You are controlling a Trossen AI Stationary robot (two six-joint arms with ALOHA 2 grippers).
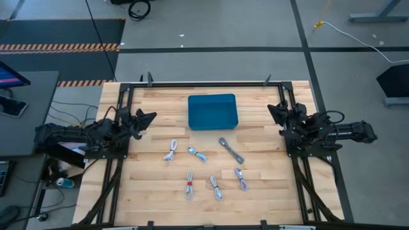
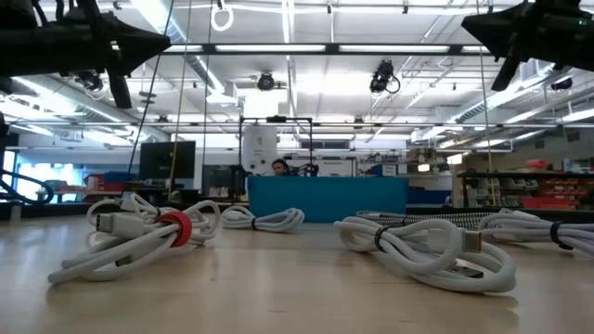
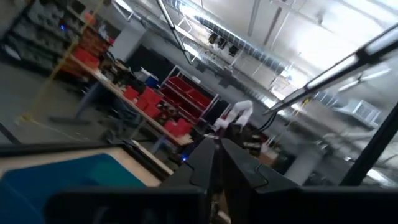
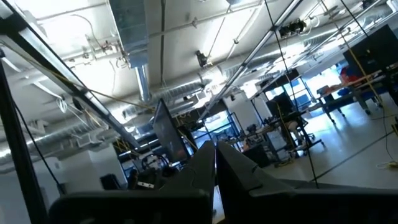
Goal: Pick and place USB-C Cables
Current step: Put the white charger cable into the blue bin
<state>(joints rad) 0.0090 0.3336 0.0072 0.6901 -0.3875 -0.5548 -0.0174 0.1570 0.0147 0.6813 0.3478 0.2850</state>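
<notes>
Six small coiled silvery-grey cable bundles lie flat on the wooden table: three in a far row point(image 1: 171, 151), point(image 1: 197, 153), point(image 1: 231, 151) and three in a near row point(image 1: 189, 185), point(image 1: 216, 188), point(image 1: 240, 178). The near left one has a red band point(image 2: 176, 228). The others show dark ties. A blue bin point(image 1: 212, 112) stands beyond them. My left gripper point(image 1: 149, 119) hovers shut and empty at the table's left. My right gripper point(image 1: 273, 112) hovers shut and empty at the right. Both are raised, well apart from the cables.
A dark frame point(image 1: 204, 84) runs along the table's edges. Bare wood point(image 1: 204, 214) lies near the front edge. The blue bin also shows in the left wrist view point(image 3: 62, 177). A person point(image 2: 278, 167) sits in the room far behind the bin.
</notes>
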